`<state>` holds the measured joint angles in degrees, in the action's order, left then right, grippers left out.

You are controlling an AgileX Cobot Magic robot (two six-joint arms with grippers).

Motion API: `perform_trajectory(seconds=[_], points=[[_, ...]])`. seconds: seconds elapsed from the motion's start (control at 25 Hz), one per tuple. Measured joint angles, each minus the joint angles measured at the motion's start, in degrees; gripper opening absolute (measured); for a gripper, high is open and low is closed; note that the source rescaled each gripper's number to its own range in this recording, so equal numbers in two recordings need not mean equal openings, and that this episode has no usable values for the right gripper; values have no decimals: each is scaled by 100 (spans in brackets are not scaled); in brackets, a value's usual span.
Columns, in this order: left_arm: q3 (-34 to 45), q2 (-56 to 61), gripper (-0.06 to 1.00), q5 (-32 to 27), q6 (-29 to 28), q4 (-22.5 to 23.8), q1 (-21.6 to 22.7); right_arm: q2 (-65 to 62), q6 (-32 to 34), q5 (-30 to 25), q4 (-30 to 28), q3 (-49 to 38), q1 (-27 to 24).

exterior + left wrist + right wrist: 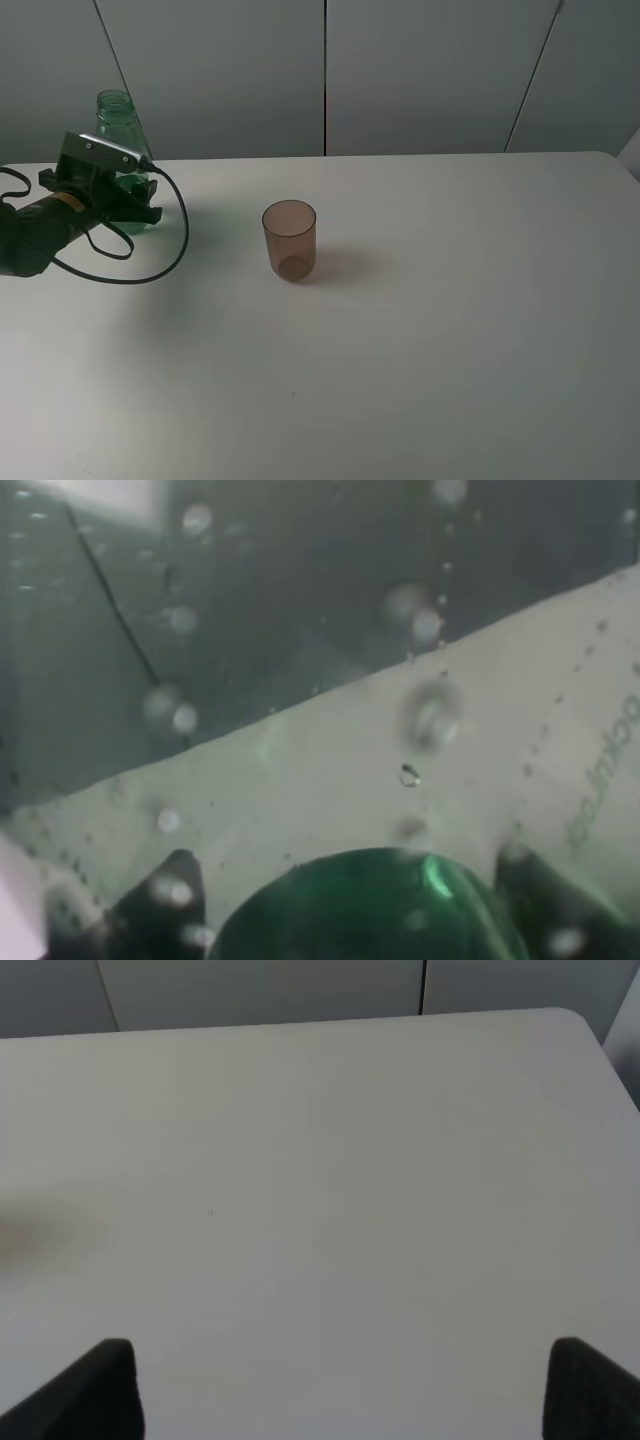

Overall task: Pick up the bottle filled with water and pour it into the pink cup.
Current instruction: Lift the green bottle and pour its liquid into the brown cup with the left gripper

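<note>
The green bottle [116, 112] stands upright at the far left back of the white table [450, 340], its open threaded neck above my left arm. My left gripper [138, 203] is around its lower body. In the left wrist view the bottle [370, 905] fills the gap between the two dark fingers [160, 905], which seem to touch it. The pink cup [289, 240] stands upright near the table's middle, well to the right of the bottle. My right gripper [345, 1400] is open and empty over bare table; it is out of the exterior high view.
A black cable [175, 240] loops from my left wrist onto the table between the bottle and the cup. Grey wall panels [420, 70] run behind the table's back edge. In the left wrist view the bottle's wall carries water droplets.
</note>
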<state>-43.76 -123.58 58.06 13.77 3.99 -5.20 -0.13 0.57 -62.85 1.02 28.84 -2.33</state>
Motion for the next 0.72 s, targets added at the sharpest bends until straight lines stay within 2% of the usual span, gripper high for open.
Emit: perform_trajectory(seconds=[0.28,0.56,0.72], points=[[-1,567,45,-93,-261,891,0,0,0,0,0,0,0],[-457,1071,45,-891,-273,1665,0,0,0,0,0,0,0],[-821,1087,45,-978,-295,2353,0,0,0,0,0,0,0]])
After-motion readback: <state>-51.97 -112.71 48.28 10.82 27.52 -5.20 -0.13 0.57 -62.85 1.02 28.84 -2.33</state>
